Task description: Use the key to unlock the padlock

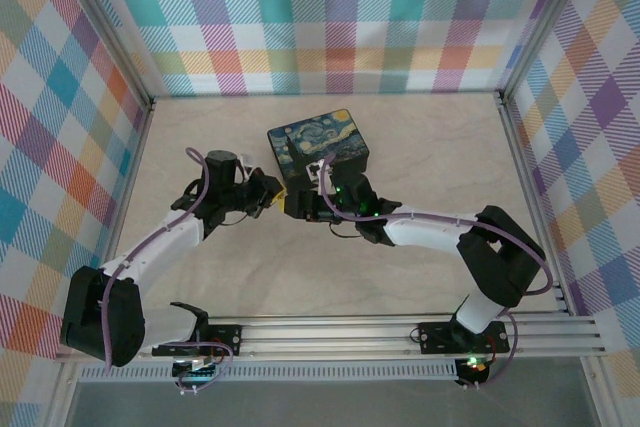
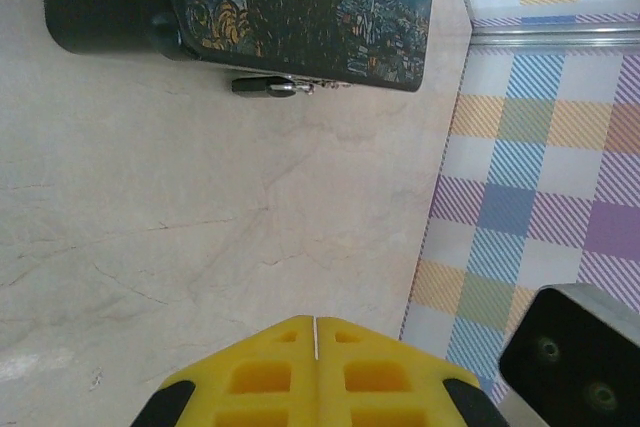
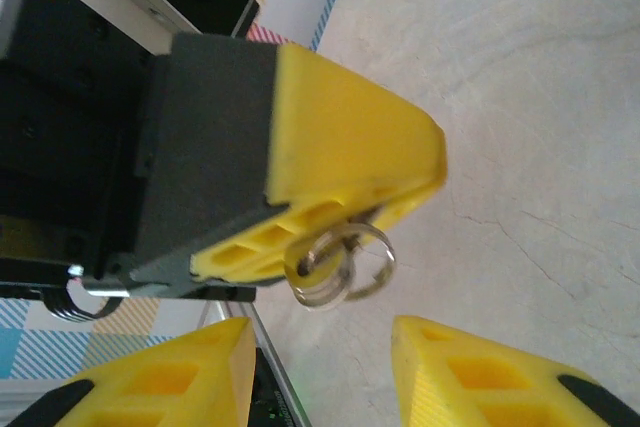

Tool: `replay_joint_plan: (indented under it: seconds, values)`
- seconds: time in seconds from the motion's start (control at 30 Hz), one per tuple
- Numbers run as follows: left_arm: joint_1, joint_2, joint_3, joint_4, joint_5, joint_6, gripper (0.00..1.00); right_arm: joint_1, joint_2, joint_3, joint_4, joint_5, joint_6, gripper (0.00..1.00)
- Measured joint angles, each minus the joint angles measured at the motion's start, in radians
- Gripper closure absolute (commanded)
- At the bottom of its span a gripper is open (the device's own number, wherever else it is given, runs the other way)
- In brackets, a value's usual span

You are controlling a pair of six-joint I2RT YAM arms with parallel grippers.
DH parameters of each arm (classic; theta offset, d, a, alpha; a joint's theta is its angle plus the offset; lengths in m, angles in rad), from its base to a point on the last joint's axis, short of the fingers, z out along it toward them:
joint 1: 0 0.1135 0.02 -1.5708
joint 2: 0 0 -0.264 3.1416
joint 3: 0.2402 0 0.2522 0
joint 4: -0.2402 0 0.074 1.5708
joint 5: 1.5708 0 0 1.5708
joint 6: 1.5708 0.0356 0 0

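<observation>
My left gripper (image 2: 315, 323) is shut on the key, whose thin metal edge shows between the yellow fingers. In the right wrist view the same left fingers (image 3: 350, 147) stand close ahead, and the key's silver split rings (image 3: 340, 263) hang out from between them. My right gripper (image 3: 322, 327) is open just below those rings, with nothing between its fingers. From above, the two grippers (image 1: 268, 197) (image 1: 298, 205) meet tip to tip in front of the tin. A small dark and silver piece (image 2: 270, 86) sits at the tin's edge; I cannot tell whether it is the padlock.
The starry-night painted tin (image 1: 318, 152) stands just behind the grippers, also seen as the tin (image 2: 300, 7) in the left wrist view. Plaid walls (image 1: 330, 7) with metal rails close the table in on three sides.
</observation>
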Motion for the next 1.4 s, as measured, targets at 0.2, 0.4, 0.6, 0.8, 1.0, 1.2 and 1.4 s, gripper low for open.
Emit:
replay_joint_plan:
  seconds: [0.2,0.4,0.6,0.8,1.0,1.2,1.4]
  values:
    - [-0.005,0.001,0.000,0.022,0.001,-0.003,1.00,-0.004,0.003,0.024,0.008,0.008,0.010,0.63]
    - [-0.010,0.001,0.000,0.039,0.007,-0.011,1.00,-0.011,0.021,0.037,0.009,0.016,0.031,0.70]
    - [-0.015,0.001,0.000,0.053,0.003,-0.015,1.00,-0.013,0.026,0.037,0.016,0.023,0.054,0.73]
    - [-0.018,0.002,0.000,0.068,-0.004,-0.027,1.00,-0.027,0.026,0.036,0.021,0.027,0.086,0.67]
    - [-0.023,0.002,0.000,0.082,-0.018,-0.032,1.00,-0.031,0.026,0.034,0.034,0.027,0.116,0.69]
    - [-0.027,0.003,-0.002,0.094,-0.021,-0.046,1.00,-0.033,0.026,0.002,0.100,0.040,0.177,0.70]
    - [-0.028,0.006,-0.003,0.135,-0.029,-0.072,1.00,-0.039,0.030,-0.007,0.152,0.058,0.237,0.70]
